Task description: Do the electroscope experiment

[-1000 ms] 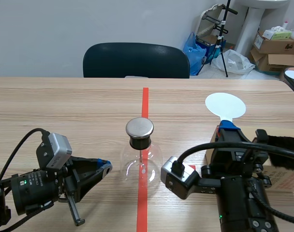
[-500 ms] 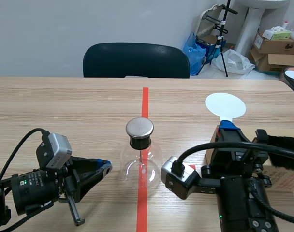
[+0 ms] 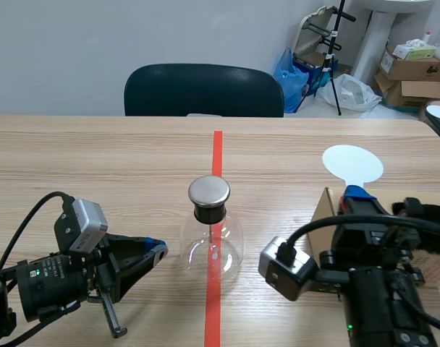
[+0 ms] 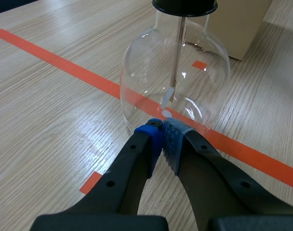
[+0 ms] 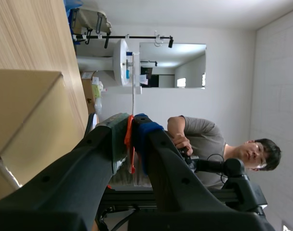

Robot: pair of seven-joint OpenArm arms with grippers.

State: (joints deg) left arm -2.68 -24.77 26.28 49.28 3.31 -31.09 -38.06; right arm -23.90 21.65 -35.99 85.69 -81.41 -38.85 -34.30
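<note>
While the left gripper lies low on the table to the left of the electroscope, its two blue-padded fingers are pressed together on nothing. Their tips point at the foot of the glass, a little short of it. The electroscope is a round clear flask with a black neck and a flat metal cap. It stands upright on the orange-red tape line, and a thin rod hangs inside it from the cap down toward the bottom.

To the right of the electroscope and well apart from it, the right gripper points away from the robot, its fingers closed narrowly on the handle of a paddle. The paddle's white disc sits beyond the fingertips, farther up the table than the cap. A cardboard box lies on the table right of the electroscope, just beside the right arm. Beyond the electroscope, across the table, stands a dark chair, and far off to its right are stacked cartons. The right wrist view catches a person in a grey shirt.
</note>
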